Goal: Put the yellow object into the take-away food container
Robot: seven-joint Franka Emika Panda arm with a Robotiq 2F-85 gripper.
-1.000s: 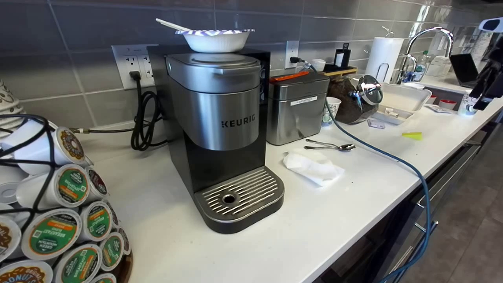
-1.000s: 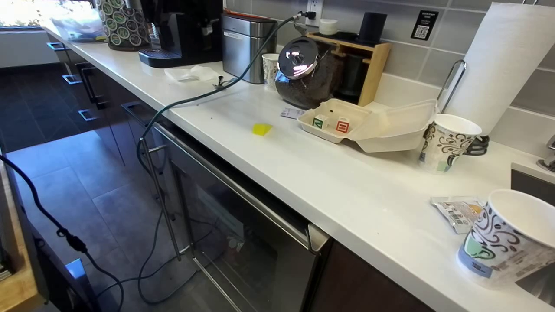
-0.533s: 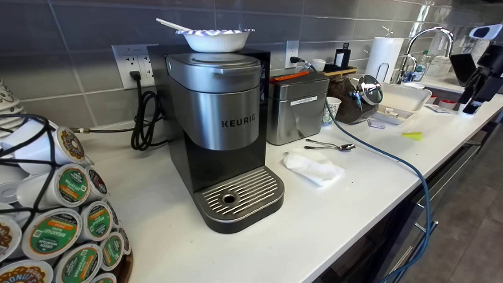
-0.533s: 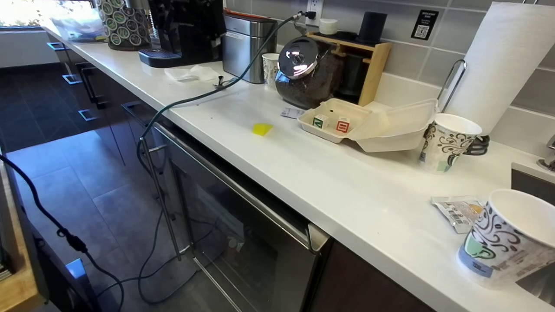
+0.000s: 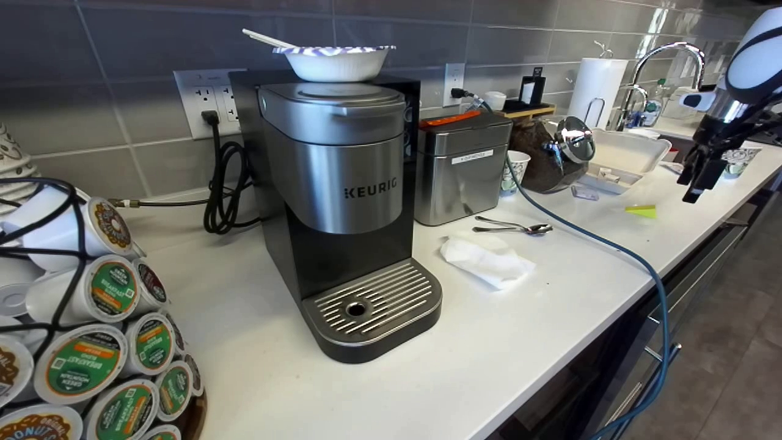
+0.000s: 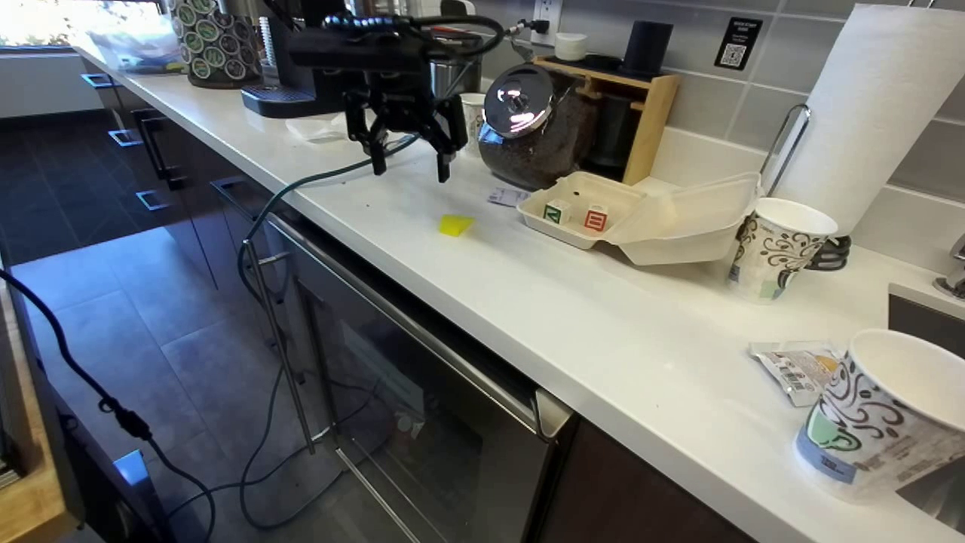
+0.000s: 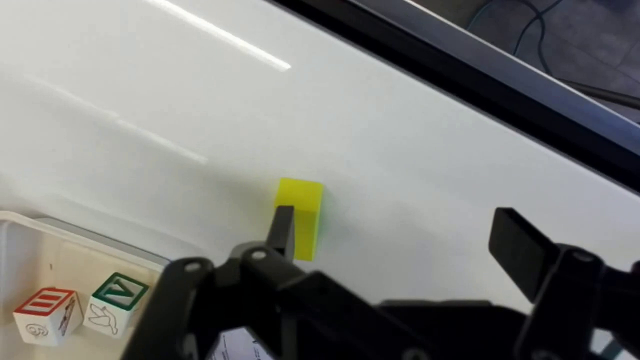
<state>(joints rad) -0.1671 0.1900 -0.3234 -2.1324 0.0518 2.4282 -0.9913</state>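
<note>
In exterior view: we see black pincer (image 6: 411, 171), fingers (image 6: 445, 160) spread wide, above shiny white counter (image 6: 603, 324). We spot small bright yellow block (image 6: 455, 225) on counter, near pale food box (image 6: 663, 235) holding two white letter cubes (image 6: 595, 218).

In exterior view: silver-and-black coffee maker (image 5: 339, 177) well apart from block.

Wrist view: one finger hides part of block.

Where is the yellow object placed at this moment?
In an exterior view, the yellow object lies on the white counter, left of the open take-away container.
</note>
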